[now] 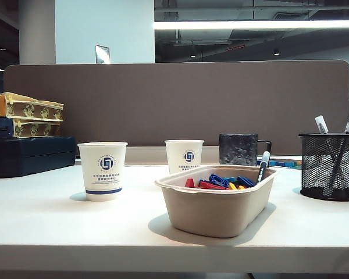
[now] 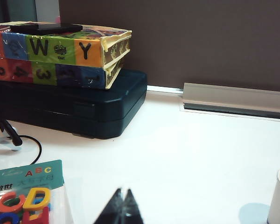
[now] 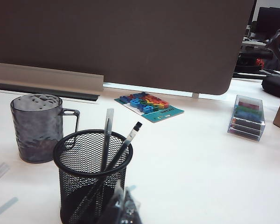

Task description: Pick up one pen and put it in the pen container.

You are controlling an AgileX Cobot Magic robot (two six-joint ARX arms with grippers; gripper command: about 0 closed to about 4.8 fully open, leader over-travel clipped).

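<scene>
A pen (image 1: pixel 263 165) with a black barrel and white section leans upright inside the beige tray (image 1: pixel 218 212) among coloured pieces. The pen container (image 1: pixel 329 168), a black mesh cup, stands at the far right with two pens (image 1: pixel 321 124) sticking out. In the right wrist view the pen container (image 3: pixel 91 186) is just beyond my right gripper (image 3: pixel 122 192), whose jaws are shut and empty. My left gripper (image 2: pixel 122 193) is shut too, over bare white table. Neither gripper shows in the exterior view.
Two paper cups (image 1: pixel 102 170) (image 1: pixel 184 156) and a dark speckled mug (image 1: pixel 238 149) stand behind the tray. Stacked boxes (image 2: pixel 60 51) and a letter pack (image 2: pixel 28 191) lie near the left gripper. A letter card (image 3: pixel 148 105) and a clear box (image 3: pixel 246 117) lie beyond the container.
</scene>
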